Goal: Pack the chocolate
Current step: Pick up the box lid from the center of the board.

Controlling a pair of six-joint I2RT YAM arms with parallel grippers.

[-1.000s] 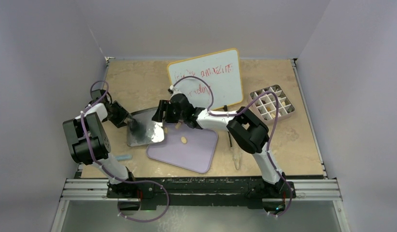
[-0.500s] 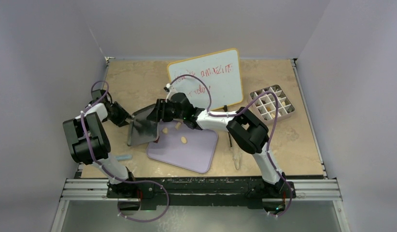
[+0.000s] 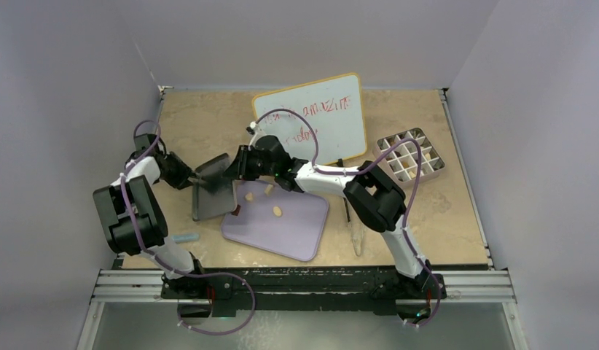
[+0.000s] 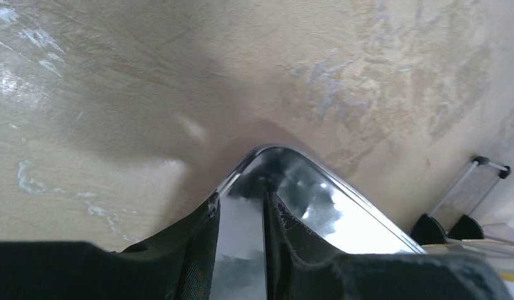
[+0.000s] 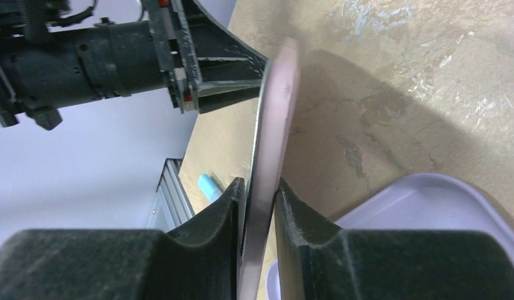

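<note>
Chocolate (image 3: 278,211): three tan oval bits and one dark bit, loose near the lavender tray's (image 3: 300,235) far-left corner.
Left fingers (image 4: 195,250): clamped on the tilted metal plate (image 3: 213,191).
Right fingers (image 5: 301,219): pinching the plate's opposite edge.

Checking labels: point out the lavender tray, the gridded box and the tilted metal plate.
lavender tray (image 3: 296,237): top view, bare part of its floor.
gridded box (image 3: 409,154): top view, dividers near its centre.
metal plate (image 3: 211,191): top view, middle of its dark tilted face.
</note>
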